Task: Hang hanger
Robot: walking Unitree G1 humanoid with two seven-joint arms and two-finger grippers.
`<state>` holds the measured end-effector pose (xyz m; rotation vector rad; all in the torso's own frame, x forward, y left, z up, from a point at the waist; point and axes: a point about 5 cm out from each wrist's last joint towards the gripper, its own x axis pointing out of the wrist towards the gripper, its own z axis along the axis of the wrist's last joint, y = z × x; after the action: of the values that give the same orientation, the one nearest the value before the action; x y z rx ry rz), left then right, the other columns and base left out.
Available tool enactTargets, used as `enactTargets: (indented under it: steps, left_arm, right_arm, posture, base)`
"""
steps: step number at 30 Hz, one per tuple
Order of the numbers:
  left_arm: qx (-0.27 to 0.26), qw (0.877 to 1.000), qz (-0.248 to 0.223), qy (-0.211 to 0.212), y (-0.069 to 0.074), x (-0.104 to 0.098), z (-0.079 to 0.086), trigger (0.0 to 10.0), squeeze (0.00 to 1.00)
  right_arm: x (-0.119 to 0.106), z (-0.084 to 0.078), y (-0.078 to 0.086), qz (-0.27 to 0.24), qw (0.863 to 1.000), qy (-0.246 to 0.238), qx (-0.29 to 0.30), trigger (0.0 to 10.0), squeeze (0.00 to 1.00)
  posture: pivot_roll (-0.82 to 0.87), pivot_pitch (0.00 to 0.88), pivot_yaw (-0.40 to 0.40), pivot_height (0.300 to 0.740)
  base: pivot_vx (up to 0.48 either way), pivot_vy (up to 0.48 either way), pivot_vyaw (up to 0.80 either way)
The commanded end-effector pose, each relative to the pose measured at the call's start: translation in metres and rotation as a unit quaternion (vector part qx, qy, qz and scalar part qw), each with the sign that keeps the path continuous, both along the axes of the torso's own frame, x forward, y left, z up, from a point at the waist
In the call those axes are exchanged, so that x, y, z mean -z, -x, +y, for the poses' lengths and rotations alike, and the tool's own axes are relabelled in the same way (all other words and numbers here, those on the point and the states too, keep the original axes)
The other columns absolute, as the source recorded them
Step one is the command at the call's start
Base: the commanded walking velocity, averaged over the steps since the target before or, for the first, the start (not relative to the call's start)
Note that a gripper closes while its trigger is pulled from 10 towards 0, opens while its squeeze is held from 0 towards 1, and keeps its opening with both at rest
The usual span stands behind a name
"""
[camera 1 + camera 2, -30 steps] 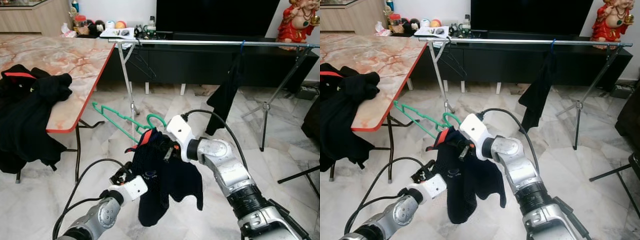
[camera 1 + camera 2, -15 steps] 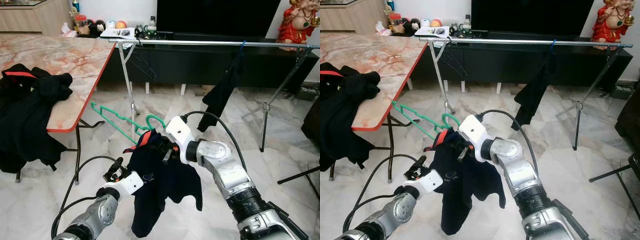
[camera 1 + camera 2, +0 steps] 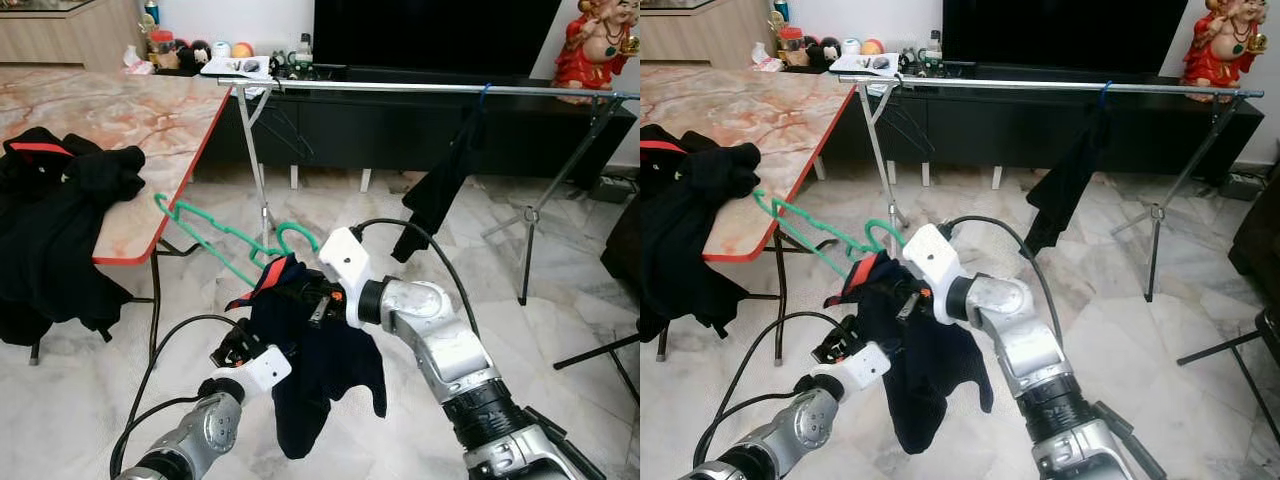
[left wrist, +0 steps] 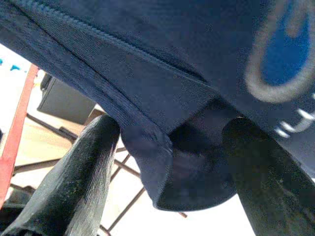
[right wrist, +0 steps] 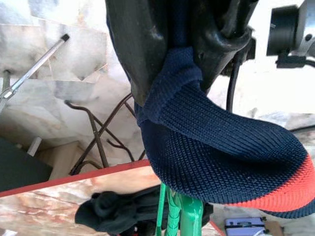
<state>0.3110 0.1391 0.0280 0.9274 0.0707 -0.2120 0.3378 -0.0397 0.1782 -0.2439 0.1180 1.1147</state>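
Nearest to us, our left gripper point(image 3: 236, 348) sits low under the hanging navy shirt point(image 3: 318, 370), its two black fingers point(image 4: 78, 182) spread on either side of a fold of the hem, not clamped on it. Just above, our right gripper point(image 3: 312, 300) is clenched on the shirt's navy-and-red collar point(image 5: 216, 157), where the cloth is draped over the green hanger point(image 3: 215, 235). The hanger sticks out up and to our left from that grip, its hook point(image 3: 298, 232) rising just beside the right wrist. To the left stands the marble table point(image 3: 120, 120) with a heap of black clothes point(image 3: 60, 220). Farther off, well apart from the hanger, runs the metal rail point(image 3: 420, 88), with a dark garment point(image 3: 445, 180) hanging from it.
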Motion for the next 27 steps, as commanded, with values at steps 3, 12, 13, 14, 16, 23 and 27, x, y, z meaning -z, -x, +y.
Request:
enactTargets:
  steps: [3,12,13,14,16,23,27]
  left_arm:
    - [-0.032,0.999,-0.006,-0.012,-0.002,-0.001,0.011,2.7,0.00]
    - [-0.063,0.998,-0.024,-0.017,-0.005,-0.005,0.020,0.0,0.00]
    - [-0.062,0.998,-0.024,-0.015,-0.005,-0.006,0.020,0.0,0.00]
    - [-0.061,0.998,-0.025,-0.014,-0.005,-0.006,0.020,0.0,0.00]
    - [-0.061,0.998,-0.024,-0.015,-0.005,-0.005,0.019,0.0,0.00]
    - [-0.062,0.998,-0.022,-0.012,-0.004,-0.004,0.019,0.0,0.00]
    - [-0.062,0.998,-0.021,-0.009,-0.004,-0.004,0.019,0.0,0.00]
  right_arm:
    - [-0.010,0.001,0.003,-0.015,1.000,-0.011,-0.007,0.0,0.00]
    - [-0.009,0.000,0.005,-0.014,1.000,-0.007,-0.008,0.0,0.00]
    - [-0.009,0.000,0.005,-0.014,1.000,-0.007,-0.008,0.0,0.00]
    - [-0.009,-0.001,0.005,-0.013,1.000,-0.006,-0.008,0.0,0.00]
    - [-0.007,-0.002,0.005,-0.014,1.000,-0.001,-0.006,0.0,0.00]
    - [-0.006,-0.002,0.005,-0.012,1.000,0.001,-0.005,0.0,0.00]
    - [-0.006,-0.002,0.005,-0.013,1.000,0.001,-0.005,0.0,0.00]
  posture:
    - [0.10,0.050,-0.049,0.740]
    - [0.10,0.052,-0.050,0.740]
    - [0.10,0.052,-0.050,0.740]
    - [0.10,0.052,-0.050,0.740]
    - [0.10,0.052,-0.050,0.740]
    - [0.10,0.051,-0.052,0.740]
    - [0.10,0.052,-0.051,0.740]
  base:
    - [0.000,0.000,0.00]
    - [0.000,0.000,0.00]
    - [0.000,0.000,0.00]
    - [0.000,0.000,0.00]
    - [0.000,0.000,0.00]
    - [0.000,0.000,0.00]
    - [0.000,0.000,0.00]
